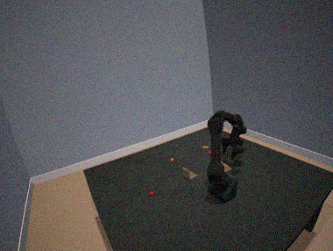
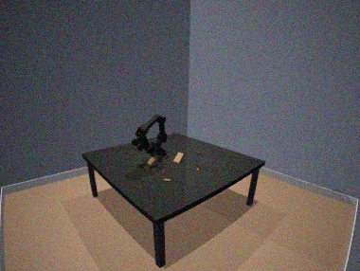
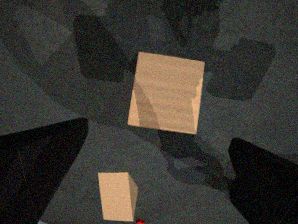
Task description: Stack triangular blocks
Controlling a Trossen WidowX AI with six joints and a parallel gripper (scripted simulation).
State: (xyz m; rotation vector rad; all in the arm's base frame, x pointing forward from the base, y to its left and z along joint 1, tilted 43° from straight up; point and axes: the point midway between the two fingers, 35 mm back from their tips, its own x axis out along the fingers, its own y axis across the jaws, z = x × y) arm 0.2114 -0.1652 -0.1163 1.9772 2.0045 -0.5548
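One tan triangular block (image 2: 152, 161) (image 3: 172, 95) stands on the table below my gripper; the arm partly hides it in the top view, where a corner (image 1: 226, 167) shows. The wrist view shows a roughly square face of it, with shadow across its left part. The other tan triangular block (image 1: 189, 174) (image 2: 178, 157) (image 3: 116, 196) rests on the table, apart from the first. My gripper (image 3: 160, 135) is open and empty, raised above the nearer block, with the fingers wide apart. In the top and exterior views its fingertips are too dark to make out clearly.
A red piece (image 1: 209, 153) (image 2: 163, 172) (image 3: 140, 221) and a flat orange piece (image 1: 205, 147) (image 2: 167, 180) lie near the blocks. A small orange piece (image 1: 172, 160) (image 2: 197, 169) and another red piece (image 1: 152, 193) (image 2: 199, 153) lie farther off on the dark table (image 1: 145, 219) (image 2: 208, 189).
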